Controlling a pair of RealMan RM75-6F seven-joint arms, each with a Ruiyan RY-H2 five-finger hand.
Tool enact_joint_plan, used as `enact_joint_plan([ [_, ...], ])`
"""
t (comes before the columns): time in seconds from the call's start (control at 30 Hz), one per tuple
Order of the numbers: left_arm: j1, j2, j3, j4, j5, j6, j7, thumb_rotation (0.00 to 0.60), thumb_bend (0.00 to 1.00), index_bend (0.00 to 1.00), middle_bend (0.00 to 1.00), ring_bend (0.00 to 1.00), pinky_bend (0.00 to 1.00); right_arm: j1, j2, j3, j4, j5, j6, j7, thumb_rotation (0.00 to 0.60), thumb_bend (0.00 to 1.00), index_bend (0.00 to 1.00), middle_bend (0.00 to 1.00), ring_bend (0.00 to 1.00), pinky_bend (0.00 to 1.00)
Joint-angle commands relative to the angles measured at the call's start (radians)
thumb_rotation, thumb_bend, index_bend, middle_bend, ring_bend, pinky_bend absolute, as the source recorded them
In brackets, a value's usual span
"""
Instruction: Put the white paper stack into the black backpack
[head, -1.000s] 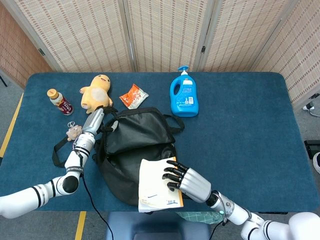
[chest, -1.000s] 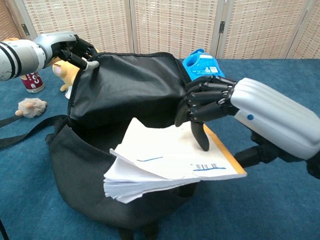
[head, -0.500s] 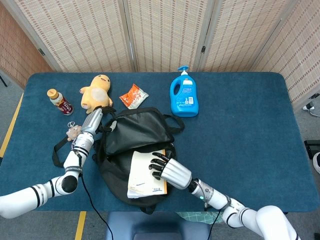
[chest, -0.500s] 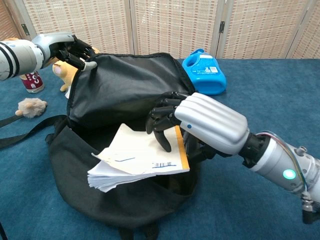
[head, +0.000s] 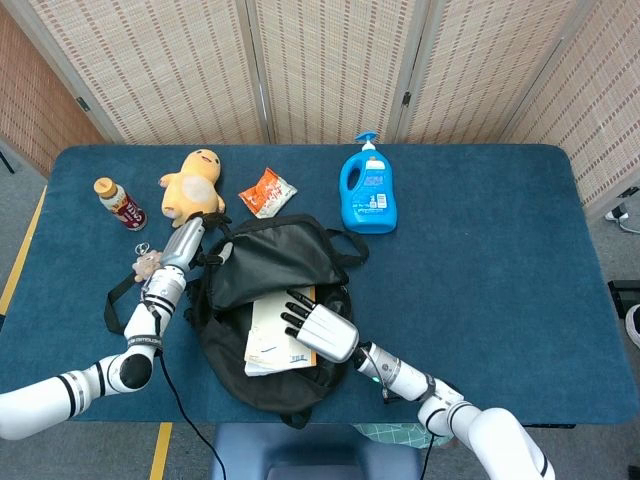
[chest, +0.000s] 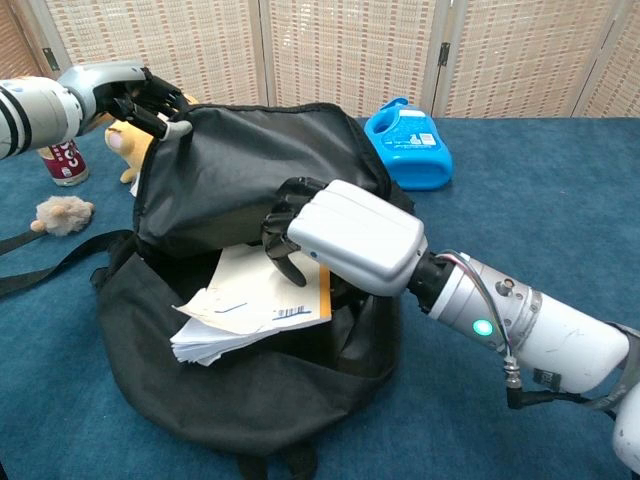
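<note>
The black backpack (head: 262, 272) (chest: 240, 190) lies open in the middle of the blue table, its flap lifted. My left hand (head: 193, 238) (chest: 130, 95) grips the flap's upper edge and holds it up. The white paper stack (head: 270, 336) (chest: 248, 308) with an orange backing sits partly inside the backpack's mouth, its front edge still sticking out. My right hand (head: 318, 324) (chest: 335, 230) holds the stack from above, fingers curled over its right edge in front of the flap.
On the table (head: 480, 250) behind the backpack stand a blue detergent bottle (head: 366, 188) (chest: 410, 146), a red snack packet (head: 266, 191), a yellow plush duck (head: 194, 181) and a small drink bottle (head: 120, 203) (chest: 65, 164). A small furry keychain (head: 148, 264) (chest: 62, 214) and a black strap lie at left.
My right hand has pushed the paper stack forward and left, from outside the backpack's front edge into its opening. The left hand has kept the flap lifted.
</note>
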Motion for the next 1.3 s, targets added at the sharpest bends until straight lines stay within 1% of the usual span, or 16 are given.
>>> enact_joint_plan([
  [0.03,0.001,0.003,0.001,-0.004,0.002,-0.001,-0.002,0.600,0.60,0.60,0.29,0.18,0.00,0.021,-0.033,0.008,0.047,0.028,-0.023,-0.050,0.600,0.43,0.70,0.42,0.30,0.16],
  [0.27,0.003,0.007,0.002,-0.010,0.009,-0.001,-0.009,0.600,0.60,0.60,0.28,0.17,0.00,0.044,-0.075,0.011,0.089,0.071,-0.058,-0.091,0.600,0.43,0.70,0.41,0.29,0.14],
  [0.3,0.003,0.007,0.002,-0.010,0.010,0.000,-0.010,0.600,0.60,0.60,0.28,0.17,0.00,0.045,-0.079,0.013,0.090,0.078,-0.060,-0.097,0.600,0.43,0.69,0.40,0.28,0.13],
  [0.33,0.004,0.008,0.003,-0.012,0.011,0.000,-0.011,0.600,0.60,0.60,0.28,0.17,0.00,0.043,-0.082,0.014,0.090,0.086,-0.062,-0.108,0.600,0.43,0.66,0.38,0.28,0.12],
  [0.4,0.006,0.010,0.004,-0.013,0.014,0.001,-0.013,0.600,0.60,0.60,0.28,0.17,0.00,0.035,-0.081,0.013,0.084,0.096,-0.060,-0.122,0.600,0.43,0.54,0.35,0.25,0.08],
  [0.47,0.008,0.012,0.004,-0.012,0.015,0.002,-0.016,0.600,0.60,0.60,0.28,0.17,0.00,0.021,-0.070,0.009,0.063,0.109,-0.064,-0.131,0.600,0.43,0.33,0.29,0.21,0.05],
  [0.5,0.010,0.012,0.006,-0.011,0.015,0.001,-0.018,0.600,0.60,0.59,0.28,0.17,0.00,0.014,-0.063,0.008,0.051,0.115,-0.066,-0.138,0.600,0.42,0.25,0.27,0.19,0.04],
  [0.53,0.012,0.012,0.007,-0.010,0.016,0.001,-0.020,0.600,0.60,0.59,0.28,0.17,0.00,0.006,-0.050,0.005,0.032,0.121,-0.069,-0.146,0.600,0.39,0.13,0.23,0.16,0.02],
  [0.57,0.012,0.013,0.008,-0.008,0.017,0.001,-0.021,0.600,0.60,0.59,0.28,0.17,0.00,-0.001,-0.040,0.003,0.013,0.125,-0.068,-0.151,0.600,0.35,0.05,0.21,0.14,0.01],
  [0.6,0.013,0.013,0.008,-0.008,0.017,0.001,-0.022,0.600,0.60,0.59,0.28,0.17,0.00,-0.009,-0.030,0.001,-0.006,0.129,-0.067,-0.157,0.600,0.31,0.01,0.19,0.13,0.00],
  [0.67,0.014,0.013,0.009,-0.007,0.016,0.002,-0.022,0.600,0.60,0.59,0.27,0.17,0.00,-0.024,0.001,-0.007,-0.058,0.135,-0.069,-0.178,0.600,0.26,0.00,0.14,0.10,0.00],
  [0.77,0.016,0.014,0.010,-0.007,0.014,0.004,-0.020,0.600,0.60,0.58,0.27,0.17,0.00,-0.044,0.049,-0.013,-0.149,0.142,-0.061,-0.219,0.600,0.22,0.00,0.09,0.07,0.00],
  [0.9,0.017,0.016,0.013,-0.011,0.011,0.008,-0.016,0.600,0.60,0.58,0.27,0.17,0.00,-0.067,0.121,-0.026,-0.283,0.145,-0.058,-0.274,0.600,0.19,0.00,0.06,0.06,0.00],
  [1.03,0.024,0.022,0.017,-0.024,0.013,0.015,-0.014,0.600,0.60,0.58,0.27,0.17,0.00,-0.094,0.201,-0.048,-0.414,0.137,-0.048,-0.334,0.600,0.18,0.00,0.05,0.06,0.00],
  [1.2,0.039,0.039,0.031,-0.060,0.041,0.024,-0.014,0.600,0.60,0.58,0.27,0.17,0.00,-0.152,0.327,-0.082,-0.580,0.111,0.023,-0.403,0.600,0.18,0.00,0.06,0.06,0.00],
  [1.3,0.055,0.055,0.047,-0.094,0.081,0.035,-0.015,0.600,0.60,0.58,0.27,0.17,0.00,-0.194,0.407,-0.101,-0.667,0.101,0.069,-0.427,0.600,0.18,0.00,0.07,0.06,0.00],
])
